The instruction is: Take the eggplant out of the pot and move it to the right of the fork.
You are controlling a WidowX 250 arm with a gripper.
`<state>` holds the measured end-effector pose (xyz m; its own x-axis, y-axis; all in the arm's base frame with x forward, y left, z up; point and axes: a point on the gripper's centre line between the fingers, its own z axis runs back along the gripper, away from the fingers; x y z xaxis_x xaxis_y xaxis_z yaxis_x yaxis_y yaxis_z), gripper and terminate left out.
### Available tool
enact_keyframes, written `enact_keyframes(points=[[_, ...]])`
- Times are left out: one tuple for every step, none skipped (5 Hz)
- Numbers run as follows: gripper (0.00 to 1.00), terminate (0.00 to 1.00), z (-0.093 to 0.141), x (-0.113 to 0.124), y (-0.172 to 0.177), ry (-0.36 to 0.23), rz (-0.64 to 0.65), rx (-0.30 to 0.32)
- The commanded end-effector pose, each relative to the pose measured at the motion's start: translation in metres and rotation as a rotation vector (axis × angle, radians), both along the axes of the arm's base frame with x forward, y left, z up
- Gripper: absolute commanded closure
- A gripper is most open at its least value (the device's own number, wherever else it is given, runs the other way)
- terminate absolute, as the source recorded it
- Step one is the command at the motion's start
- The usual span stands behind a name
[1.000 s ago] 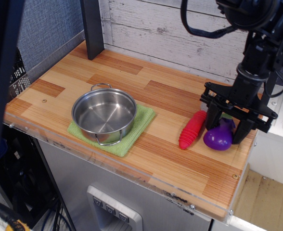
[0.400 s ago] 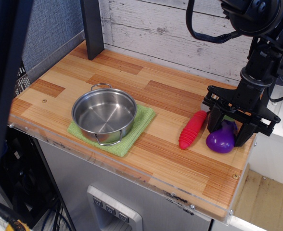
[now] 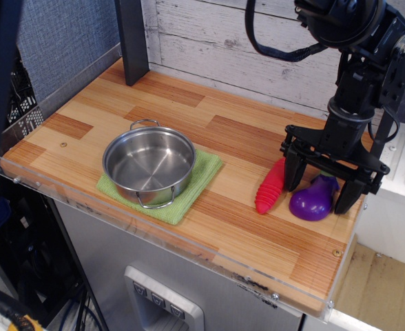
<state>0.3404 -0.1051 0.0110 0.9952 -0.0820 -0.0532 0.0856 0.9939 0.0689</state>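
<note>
Single view, angled down on the wooden counter (image 3: 189,131).

At left of centre: the pot (image 3: 149,165), empty, standing on a green cloth (image 3: 197,186). Toward the lower right: the eggplant (image 3: 313,202), lying on the bare wood just right of the fork (image 3: 271,186), near it but apparently not touching. Only the red ribbed handle of the fork visible; tines hidden behind the gripper, probably pointing toward the back wall.

Handling, as a judgement: light, stiff, hollow-looking plastic with a glossy, rounded skin, so likely slippery and prone to rolling or squirting out of a pinch. Best taken across the fat purple belly rather than at the green cap or tapered neck. No fragility to worry about.

Arm reaching in from the upper right, wrist pointing almost straight down. The gripper (image 3: 320,191) low over the eggplant, jaws spread wide apart, one finger between fork and eggplant, the other on the eggplant's far right side, neither clearly pressing on it. Eggplant seemingly resting on the counter by itself; placement looks essentially done.
</note>
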Motion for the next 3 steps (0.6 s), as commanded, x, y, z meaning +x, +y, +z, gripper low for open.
enact_keyframes(points=[[0.0,0.0,0.058,0.004,0.009,-0.154,0.002,-0.073],[0.0,0.0,0.084,0.0,0.011,-0.209,-0.009,-0.082],[0.0,0.0,0.109,-0.004,0.015,-0.212,-0.034,-0.079]])
